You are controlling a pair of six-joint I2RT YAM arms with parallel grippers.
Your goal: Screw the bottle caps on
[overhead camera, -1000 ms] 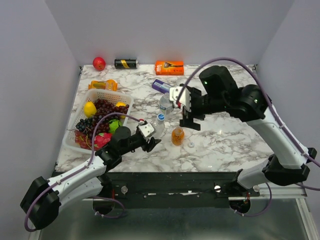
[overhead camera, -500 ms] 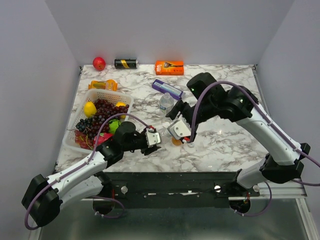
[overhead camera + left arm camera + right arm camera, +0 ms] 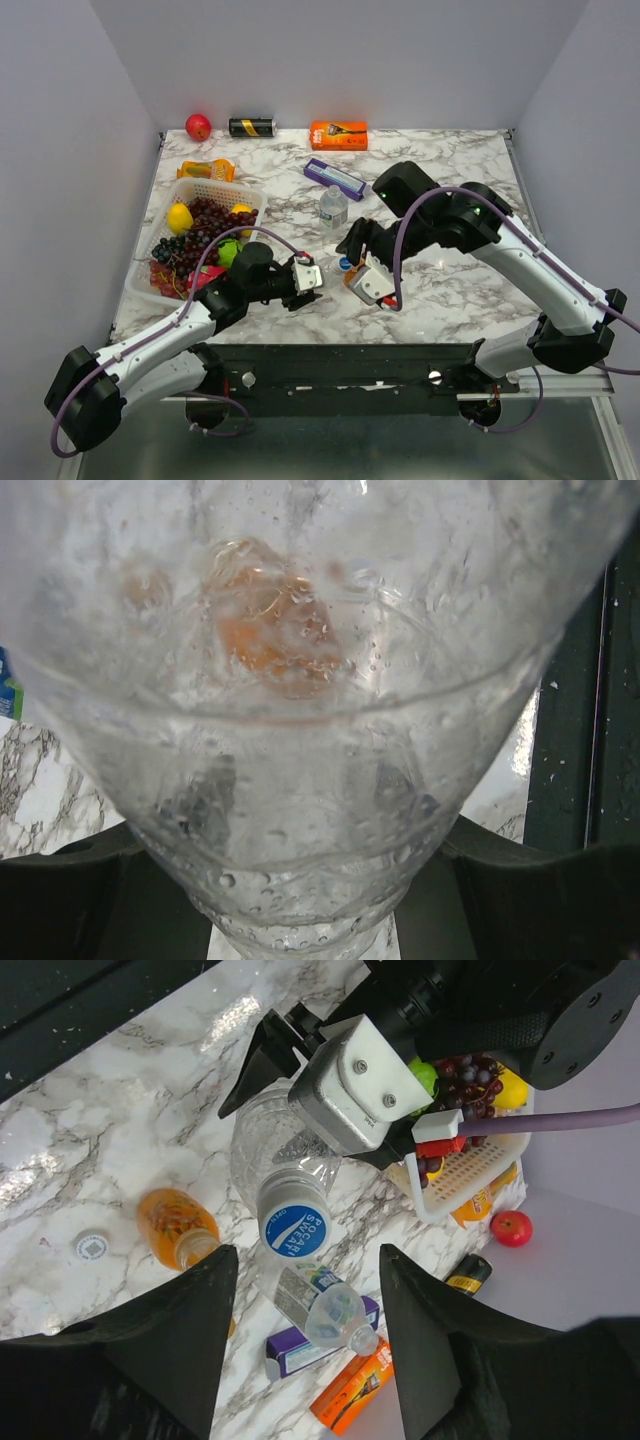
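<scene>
My left gripper (image 3: 310, 277) is shut on a clear bottle (image 3: 265, 1145), whose wet wall fills the left wrist view (image 3: 320, 680). A blue cap (image 3: 293, 1225) sits on that bottle's neck; it also shows from above (image 3: 345, 264). My right gripper (image 3: 308, 1248) is open right over it, its fingers (image 3: 190, 1340) either side of the cap and not touching. An uncapped orange bottle (image 3: 178, 1228) stands beside it, with a whitish cap (image 3: 91, 1247) on the marble nearby. A second clear bottle (image 3: 333, 207) with a label band stands behind, uncapped.
A white basket (image 3: 190, 190) of fruit sits at the left, an orange packet (image 3: 208, 170) behind it. A purple box (image 3: 335, 178), an orange box (image 3: 338, 134), a black can (image 3: 252, 127) and a red apple (image 3: 198, 127) lie toward the back.
My right arm has swung from behind the bottles down over the blue cap, its jaws narrowing. My left gripper has kept hold of the clear bottle and moved only a little.
</scene>
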